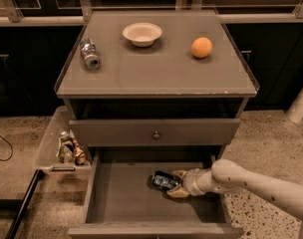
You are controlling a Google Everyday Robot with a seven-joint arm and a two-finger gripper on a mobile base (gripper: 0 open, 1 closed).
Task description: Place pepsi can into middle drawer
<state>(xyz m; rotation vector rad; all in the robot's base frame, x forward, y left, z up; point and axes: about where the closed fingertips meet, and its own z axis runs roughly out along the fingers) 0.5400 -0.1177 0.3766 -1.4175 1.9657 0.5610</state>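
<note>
- Pepsi can (164, 179): dark blue and small. It lies on its side on the floor of the middle drawer (124, 197), right of centre and clear of the side walls.
- Handling, as judged: thin metal, light, and easily crushed. A round wall will likely roll on the flat floor if nudged. Best taken across the body at mid-length with mild pressure, not by the ends.
- Hand (171, 184): reaches in from the right, low inside the drawer, and is touching the can's right end. Whether it grasps the can or has let go, cannot tell.
- Markings on the can: a pale patch on the blue; no lettering legible.
- Table (156, 71): carries a silver-grey can (89, 54) on its side, a pale bowl (142, 34), and an orange (202, 47). No labels are readable.
- Upper drawer front (191, 132): shut, with a small round knob (156, 134).
- Clear bin (48, 146): sits left of the table and holds small packets whose print is illegible.
</note>
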